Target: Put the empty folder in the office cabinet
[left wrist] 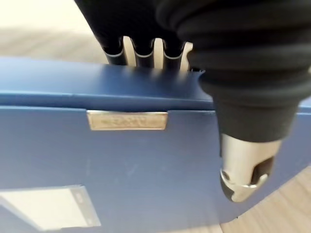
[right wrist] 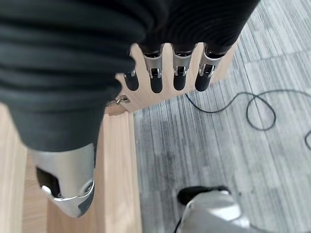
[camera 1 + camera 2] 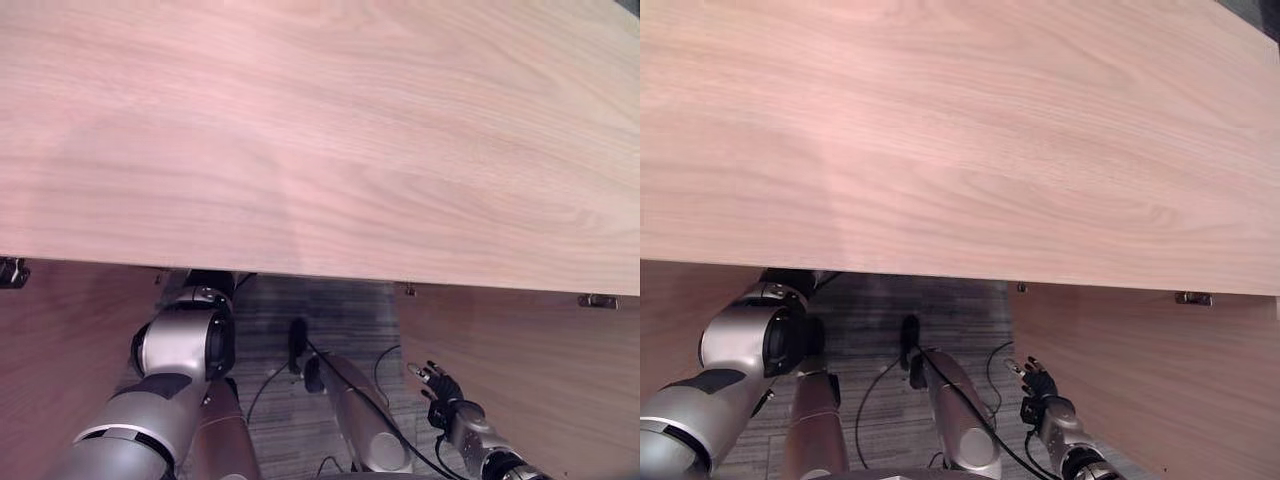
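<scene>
Wooden cabinet top [image 3: 320, 130] spans overhead; below its front edge, left hand [image 1: 252, 97] is open around the blue folder [image 1: 121, 160], right hand [image 2: 73, 145] hangs loose.

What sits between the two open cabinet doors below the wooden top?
Grey carpet floor, seen in the eye views between the left door and right door. The right hand hangs near the right door; the left hand is open around the blue folder.

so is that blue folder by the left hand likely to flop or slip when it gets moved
The blue folder probably stays stiff: its top edge runs straight and its face looks flat. Its smooth surface could be slippery, and the left hand is still open around it, with fingers behind and thumb in front. Being empty per the task, it is likely light.
</scene>
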Available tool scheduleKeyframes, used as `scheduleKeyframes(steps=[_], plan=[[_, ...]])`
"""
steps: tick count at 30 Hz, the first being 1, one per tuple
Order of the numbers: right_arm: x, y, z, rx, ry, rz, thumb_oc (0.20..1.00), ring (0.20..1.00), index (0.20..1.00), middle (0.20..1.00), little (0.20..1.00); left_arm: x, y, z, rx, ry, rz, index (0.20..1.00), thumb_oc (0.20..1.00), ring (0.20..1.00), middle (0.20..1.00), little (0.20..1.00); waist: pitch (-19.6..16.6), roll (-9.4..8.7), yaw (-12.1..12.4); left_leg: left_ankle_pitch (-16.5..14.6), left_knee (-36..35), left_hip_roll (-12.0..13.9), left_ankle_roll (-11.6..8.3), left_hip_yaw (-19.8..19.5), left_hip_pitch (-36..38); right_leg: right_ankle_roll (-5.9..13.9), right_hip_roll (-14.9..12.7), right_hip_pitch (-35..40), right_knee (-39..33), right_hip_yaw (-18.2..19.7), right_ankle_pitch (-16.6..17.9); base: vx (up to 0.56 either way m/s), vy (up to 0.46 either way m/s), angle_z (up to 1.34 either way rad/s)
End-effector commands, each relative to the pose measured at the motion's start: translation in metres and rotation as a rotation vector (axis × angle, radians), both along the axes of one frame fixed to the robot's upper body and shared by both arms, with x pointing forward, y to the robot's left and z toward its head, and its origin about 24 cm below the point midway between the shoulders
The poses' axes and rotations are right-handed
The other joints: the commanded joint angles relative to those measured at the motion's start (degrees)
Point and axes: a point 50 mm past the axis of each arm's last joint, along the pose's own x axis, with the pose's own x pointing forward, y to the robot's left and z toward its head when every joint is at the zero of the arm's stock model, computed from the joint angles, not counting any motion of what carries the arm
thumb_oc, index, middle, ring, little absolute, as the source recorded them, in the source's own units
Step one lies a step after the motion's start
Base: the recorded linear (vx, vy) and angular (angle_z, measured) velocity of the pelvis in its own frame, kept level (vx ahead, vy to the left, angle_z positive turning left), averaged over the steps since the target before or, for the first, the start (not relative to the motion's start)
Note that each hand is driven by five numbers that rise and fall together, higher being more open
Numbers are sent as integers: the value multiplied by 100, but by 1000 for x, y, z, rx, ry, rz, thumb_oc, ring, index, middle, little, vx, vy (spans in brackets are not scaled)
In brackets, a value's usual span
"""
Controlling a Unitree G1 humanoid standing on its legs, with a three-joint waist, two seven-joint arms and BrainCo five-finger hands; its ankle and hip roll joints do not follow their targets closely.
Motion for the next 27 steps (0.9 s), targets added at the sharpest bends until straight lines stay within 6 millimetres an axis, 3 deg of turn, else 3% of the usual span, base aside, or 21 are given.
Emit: scheduleKeyframes(steps=[1, 5, 7, 8, 15, 27], plan=[[-10, -12, -2, -49, 30, -18, 1000, 1000, 1000, 1000, 1000, -11, 6, -25, -35, 102, 38, 1000, 1000, 1000, 1000, 1000, 117, 59, -22, -287, -65, 150, 38, -14, 53, 708, -423, -82, -312, 236, 296, 32, 28, 6], [-11, -7, -4, -45, 35, -5, 1000, 1000, 1000, 1000, 1000, -22, -1, -50, -50, 166, 23, 1000, 1000, 1000, 1000, 1000, 34, 89, 23, -67, -522, 195, 25, 43, 317, 747, -423, 77, -610, 196, 446, 7, 4, 1], [-12, -7, -4, -45, 37, -5, 1000, 1000, 1000, 1000, 1000, -23, -1, -51, -50, 167, 23, 1000, 1000, 1000, 1000, 1000, 33, 88, 33, -46, -562, 200, 25, 54, 350, 747, -418, 98, -634, 200, 460, 0, 0, 0], [-12, -4, -5, -39, 43, -7, 1000, 1000, 1000, 1000, 1000, -34, -8, -72, -63, 221, 4, 1000, 1000, 1000, 1000, 1000, -23, 140, 59, 82, -873, 246, 10, 92, 556, 771, -419, 220, -826, 192, 524, 0, 0, 0], [-19, -2, -10, -38, 77, 1, 1000, 1000, 1000, 1000, 1000, -54, -19, -105, -49, 302, -54, 1000, 1000, 1000, 1000, 1000, -105, 240, 137, 274, -1351, 283, -9, 192, 953, 790, -408, 457, -1062, 201, 608, 8, 19, -4], [-32, -9, -16, -53, 146, -1, 1000, 1000, 1000, 1000, 1000, -80, -23, -135, 112, 326, -237, 1000, 1000, 1000, 1000, 1000, -192, 453, 274, 295, -1456, 234, 23, 270, 1436, 815, -504, 954, -1199, 184, 689, 20, 10, 0]])
